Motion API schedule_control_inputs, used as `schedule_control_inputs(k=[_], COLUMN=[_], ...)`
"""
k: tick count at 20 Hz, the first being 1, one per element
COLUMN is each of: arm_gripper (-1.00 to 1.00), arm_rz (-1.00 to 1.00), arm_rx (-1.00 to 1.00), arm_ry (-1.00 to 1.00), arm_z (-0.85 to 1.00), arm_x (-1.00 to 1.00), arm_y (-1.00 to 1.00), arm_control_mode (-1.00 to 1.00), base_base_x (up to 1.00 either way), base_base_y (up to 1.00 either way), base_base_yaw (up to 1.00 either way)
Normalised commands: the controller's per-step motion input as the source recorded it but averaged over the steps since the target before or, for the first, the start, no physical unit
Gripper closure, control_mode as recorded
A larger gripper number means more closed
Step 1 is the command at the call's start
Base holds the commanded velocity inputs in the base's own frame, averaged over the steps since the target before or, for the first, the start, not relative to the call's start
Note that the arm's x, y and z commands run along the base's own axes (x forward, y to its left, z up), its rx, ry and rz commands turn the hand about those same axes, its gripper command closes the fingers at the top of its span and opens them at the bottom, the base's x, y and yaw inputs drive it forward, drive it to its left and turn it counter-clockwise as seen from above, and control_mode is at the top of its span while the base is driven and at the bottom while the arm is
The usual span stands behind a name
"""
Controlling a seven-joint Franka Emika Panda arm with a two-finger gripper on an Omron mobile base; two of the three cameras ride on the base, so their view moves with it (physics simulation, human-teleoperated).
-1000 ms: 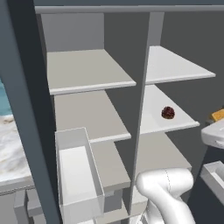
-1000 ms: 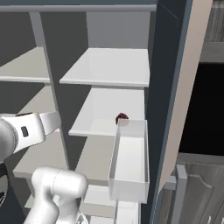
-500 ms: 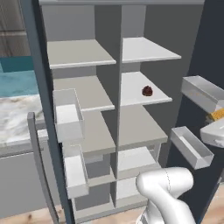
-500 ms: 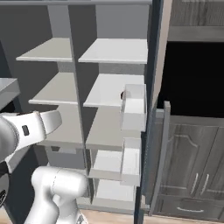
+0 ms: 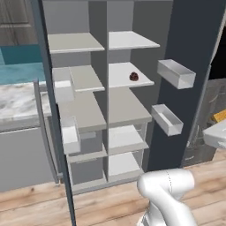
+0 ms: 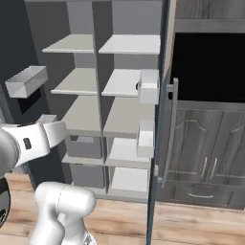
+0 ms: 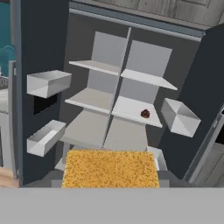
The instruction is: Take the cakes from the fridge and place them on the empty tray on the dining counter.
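Open fridge, round dark cake, squarish yellow cake

Robot arm: glossy white, rounded tubular links joined by smooth bulbous elbows. A second white segment carries a small dark rectangular mark on its side, and a black, curved joint section borders the white shell beside it
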Motion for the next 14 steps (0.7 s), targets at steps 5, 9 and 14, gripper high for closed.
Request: schedule_control_inputs(k=[5, 9, 14], arm_gripper=[1.00, 1.00, 1.00], arm_rz=[0.00, 0.00, 0.00], arm_rx=[0.00, 0.00, 0.00], arm_ry=[0.00, 0.00, 0.00], arm_z=[0.00, 0.00, 0.00], arm_x=[0.00, 0.00, 0.00], arm_y=[0.00, 0.00, 0.00], arm_control_mode=[1.00, 1.00, 1.00], base_base_x=[-0.57, -0.09, -0.02], base_base_y=[0.00, 0.00, 0.00], base_base_yaw=[0.00, 0.00, -0.11])
